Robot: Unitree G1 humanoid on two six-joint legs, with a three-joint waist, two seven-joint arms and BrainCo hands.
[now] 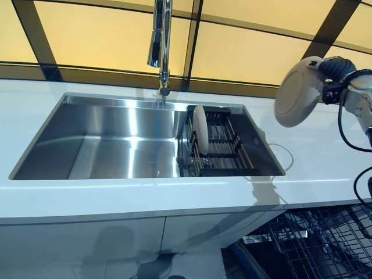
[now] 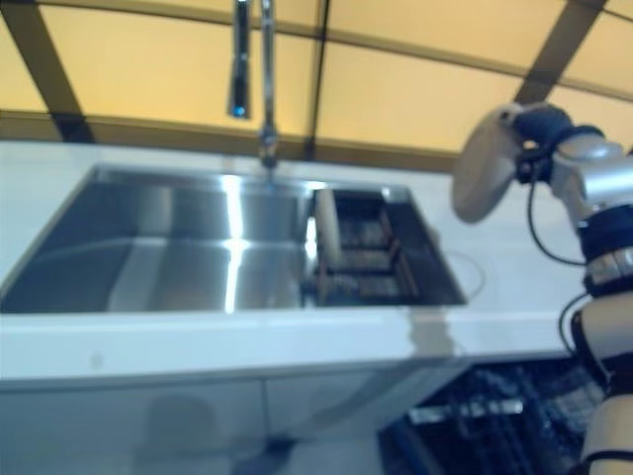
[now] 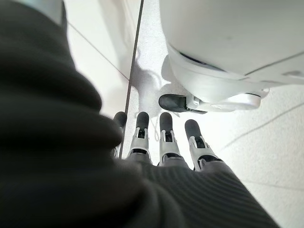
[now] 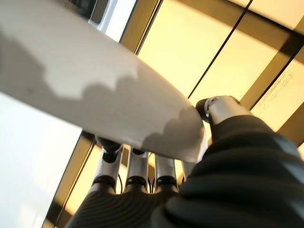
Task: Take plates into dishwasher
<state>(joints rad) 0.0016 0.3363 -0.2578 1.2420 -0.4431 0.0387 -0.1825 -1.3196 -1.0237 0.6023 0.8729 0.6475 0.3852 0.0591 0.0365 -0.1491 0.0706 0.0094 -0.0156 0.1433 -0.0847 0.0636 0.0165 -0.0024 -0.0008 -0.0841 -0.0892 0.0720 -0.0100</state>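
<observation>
Counter (image 1: 35, 116): white, runs under the yellow panelled wall.
Sink (image 1: 110, 145): steel basin set into counter, tap (image 1: 160, 40) behind it.
Dishwasher rack (image 1: 325, 244): dark wire, below counter edge at right.
Drying rack (image 1: 224, 151): dark, at sink's right end; one plate (image 1: 200, 129) stands on edge in it.
Held plate (image 1: 297, 92): raised over the counter's right part, tilted.
Right hand (image 1: 334, 70): fingers and thumb grip held plate's rim.
Left hand (image 3: 164, 137): fingers straight, empty, pointing at floor.
</observation>
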